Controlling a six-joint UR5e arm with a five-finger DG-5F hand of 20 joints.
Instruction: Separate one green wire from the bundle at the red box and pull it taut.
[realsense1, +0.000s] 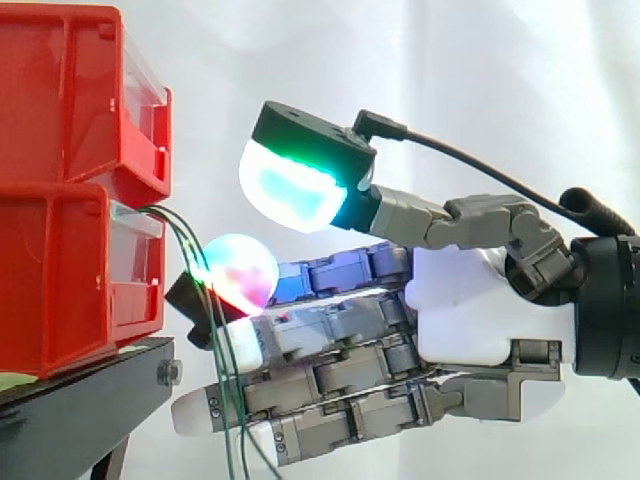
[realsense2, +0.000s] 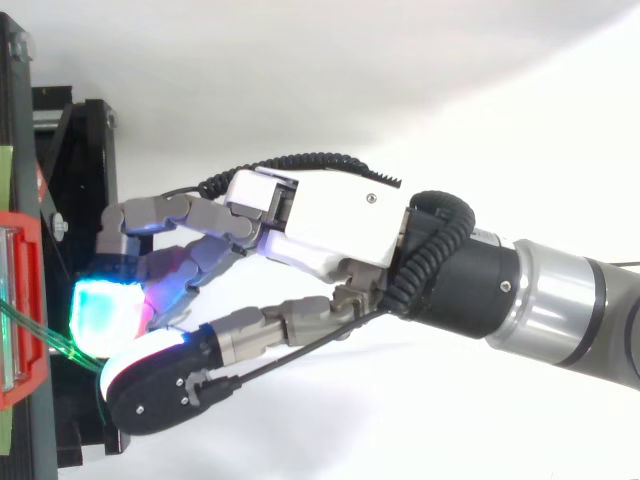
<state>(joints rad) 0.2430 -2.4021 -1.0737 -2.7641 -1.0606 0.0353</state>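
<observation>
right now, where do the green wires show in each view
side view: green wires leave the front of the lower red bin at left and hang down across the hand to the bottom edge.
top view: green wires at the left edge, below the middle, running off the red bin toward the hand.
shared landmark: the red bin they come from.

arm (realsense2: 560, 300): enters from right, level | hand (realsense1: 460, 310): fingers (realsense1: 330, 335) straight, reaching leftward | thumb (realsense1: 300, 170) raised apart above them
</observation>
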